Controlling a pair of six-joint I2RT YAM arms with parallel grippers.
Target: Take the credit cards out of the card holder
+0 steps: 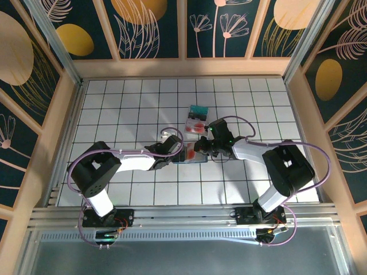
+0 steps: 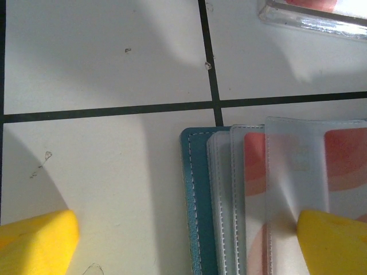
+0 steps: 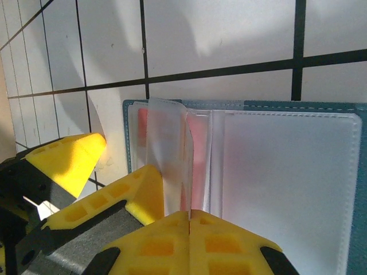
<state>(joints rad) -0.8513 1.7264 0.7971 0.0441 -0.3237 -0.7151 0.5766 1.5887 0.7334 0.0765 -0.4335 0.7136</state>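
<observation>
Dark floral panels point(image 1: 149, 23) walled in the white, black-gridded desk point(image 1: 114, 103). A clear, rigid plastic case, teal and black at one point(image 1: 199, 110) end and with a whitish-pink card with a red blotch point(image 1: 195, 127) in the other, already lay out on the tiles just beyond the small slate-blue fold card holder of soft matte material point(image 3: 298, 166), which lay open between the arms. At least one more pink-red card point(image 2: 255, 172) sat in its clear sleeves, so the job looked partly done. The left end effector point(image 2: 186, 229) stood wide over the holder's edge, holding nothing. The right end effector point(image 3: 189, 220) was pressed shut at the foot of a raised sleeve leaf point(image 3: 166, 149); that leaf and the overlapping sleeves stood between fingers and card.
</observation>
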